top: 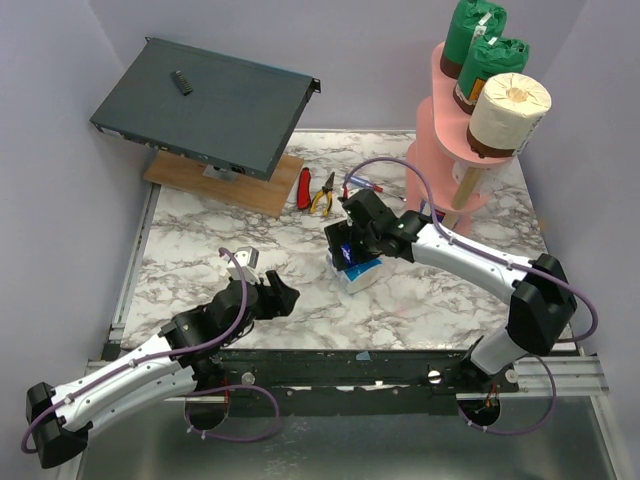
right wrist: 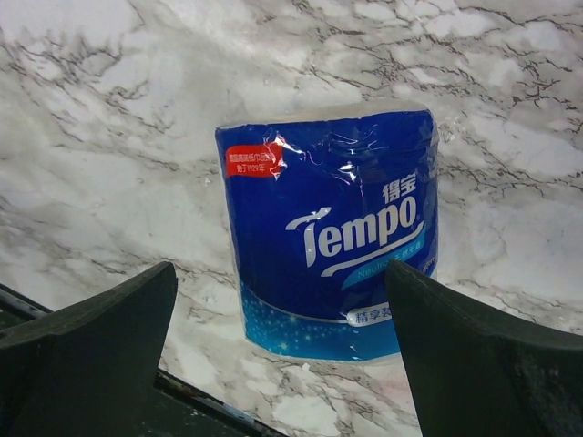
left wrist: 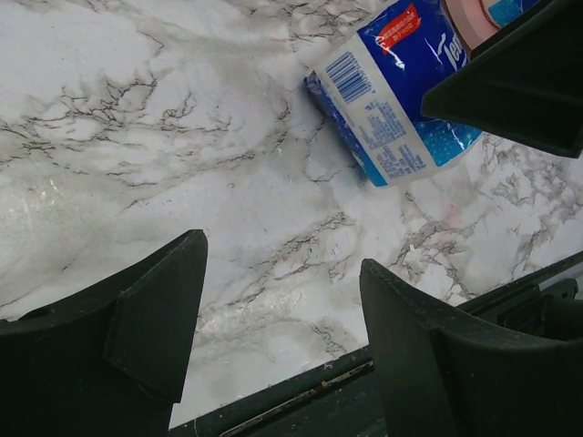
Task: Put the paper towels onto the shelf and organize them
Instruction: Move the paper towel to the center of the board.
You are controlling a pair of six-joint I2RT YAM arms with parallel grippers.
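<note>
**A:** What takes up the most room?

**B:** The marble table [top: 200, 240]. At its far left corner, a grey metal box [top: 210, 105] rests tilted on a wooden board [top: 215, 185].

**A:** And the shelf?

**B:** The pink shelf [top: 447, 140] stands at the far right. Its upper boards carry three rolls: two green-wrapped ones [top: 473, 30] [top: 487, 68] and a bare white one [top: 508, 110], with its cardboard core facing the overhead camera. I can't tell which board each one sits on.

**A:** Any roll off the shelf?

**B:** One, the blue-wrapped roll [right wrist: 332, 232]. It lies on the marble near the middle of the table, left of the shelf's foot.

**A:** Is it gripped?

**B:** No. The right gripper [right wrist: 281, 271] hangs over it with its fingers spread wide. There is a gap on one side of the roll, so it has hold of nothing.

**A:** The other arm?

**B:** The left gripper [left wrist: 282, 255] hovers near the front edge, fingers apart, with only bare marble between them. The blue roll is off to its right.

**A:** Anything smaller?

**B:** The pliers [top: 322, 196], on the table between the wooden board and the shelf.
</note>
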